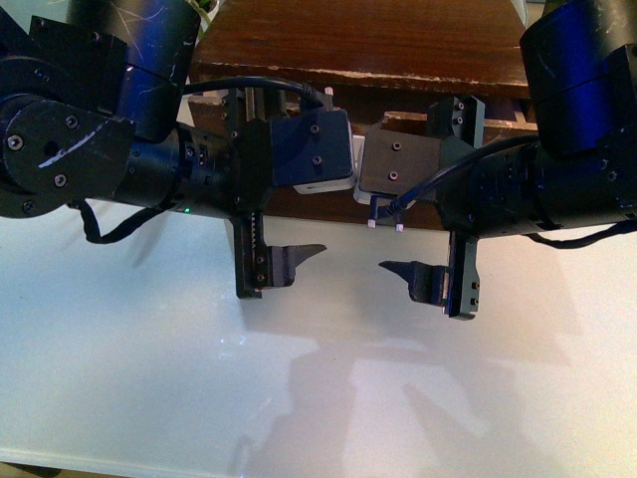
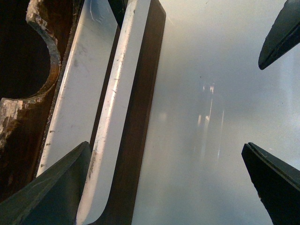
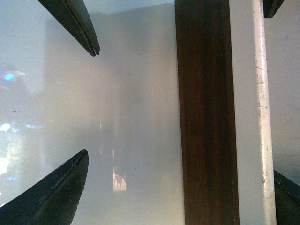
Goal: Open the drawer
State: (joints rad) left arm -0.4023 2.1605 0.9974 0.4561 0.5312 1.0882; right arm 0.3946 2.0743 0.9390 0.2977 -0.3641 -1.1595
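Observation:
The drawer (image 1: 311,207) is dark brown wood, mostly hidden behind both arms in the front view. The left wrist view shows its half-round notch (image 2: 29,61), its scratched whitish front (image 2: 79,84) and the long pale wooden ledge below it. My left gripper (image 2: 164,145) is open, and the worn edge of the ledge lies between its fingers, close to one fingertip (image 2: 70,168). My right gripper (image 3: 180,164) is open too. The worn edge of the ledge runs just inside one of its fingers (image 3: 287,190). The two grippers face each other in the front view.
The dark brown cabinet top (image 1: 368,40) stands over the drawer. The glossy white table (image 1: 318,398) stretches in front of it. The left gripper's lower finger (image 1: 291,262) and the right gripper's lower finger (image 1: 413,279) hang just above the table, a short gap apart.

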